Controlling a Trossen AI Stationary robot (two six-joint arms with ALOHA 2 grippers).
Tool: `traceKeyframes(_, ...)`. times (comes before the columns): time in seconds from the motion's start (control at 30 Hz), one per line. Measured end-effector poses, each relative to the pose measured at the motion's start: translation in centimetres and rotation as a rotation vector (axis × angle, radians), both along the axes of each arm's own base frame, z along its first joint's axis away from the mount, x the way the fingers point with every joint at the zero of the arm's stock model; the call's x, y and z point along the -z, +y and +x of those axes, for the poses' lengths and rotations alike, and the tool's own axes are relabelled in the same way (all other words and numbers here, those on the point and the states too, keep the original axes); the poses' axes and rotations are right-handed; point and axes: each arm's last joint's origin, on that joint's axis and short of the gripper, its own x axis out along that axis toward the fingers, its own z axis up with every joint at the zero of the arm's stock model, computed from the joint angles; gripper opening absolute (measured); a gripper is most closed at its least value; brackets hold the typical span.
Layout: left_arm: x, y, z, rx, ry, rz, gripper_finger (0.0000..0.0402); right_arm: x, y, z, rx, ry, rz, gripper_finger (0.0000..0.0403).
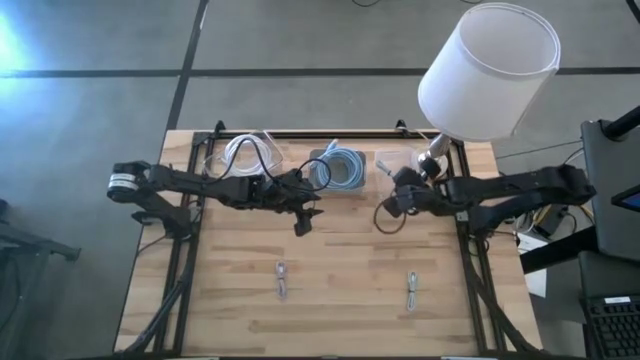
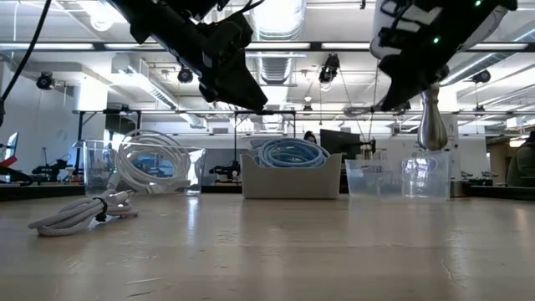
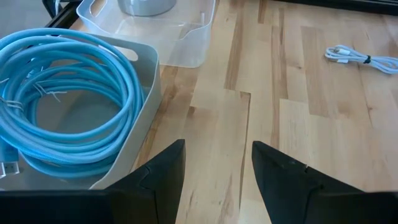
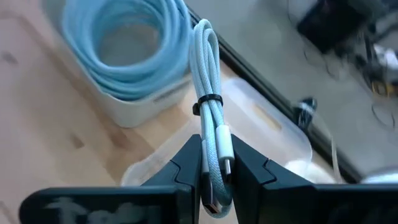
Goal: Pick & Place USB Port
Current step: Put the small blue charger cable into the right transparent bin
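My right gripper hovers above the table, just in front of the empty clear bin, and is shut on a white bundled cable with a black tie. My left gripper is open and empty, above the bare wood beside the white bin that holds a blue cable coil. Two more white cable bundles lie flat on the table's near half. One of them shows in the low view. My right gripper pinches the white bundle between its two fingers at the connector end, below the black tie. The bundle runs along the fingers and sticks out past their tips to its looped end. It is lifted clear of the table.
Three bins stand in a row along the far edge: a clear one with white cables, the white one with the blue coil, and the clear one. A lamp with a big white shade stands at the far right corner.
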Motion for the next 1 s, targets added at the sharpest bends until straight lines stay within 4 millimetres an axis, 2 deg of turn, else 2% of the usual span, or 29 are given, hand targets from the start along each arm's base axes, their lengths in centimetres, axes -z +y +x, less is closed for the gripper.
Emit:
traceKeyframes(0.2,0.0,0.0,0.0,0.000,0.000,0.000,0.0188,1.9,-1.3,0.9,0.049,0.075,0.110,0.0052)
traceKeyframes(0.37,0.0,0.0,0.0,0.000,0.000,0.000,0.0188,3.6,-2.5,1.6,0.108,0.151,0.124,0.0052)
traceKeyframes(0.63,0.0,0.0,0.0,0.000,0.000,0.000,0.0188,6.0,-4.8,2.1,0.183,0.249,0.249,0.0052)
traceKeyframes(0.83,0.0,0.0,0.0,0.000,0.000,0.000,0.0188,7.3,-5.7,2.2,0.207,0.312,0.263,0.0056)
traceKeyframes(1.0,0.0,0.0,0.0,0.000,0.000,0.000,0.0188,8.0,-6.3,2.3,0.225,0.349,0.262,0.0076)
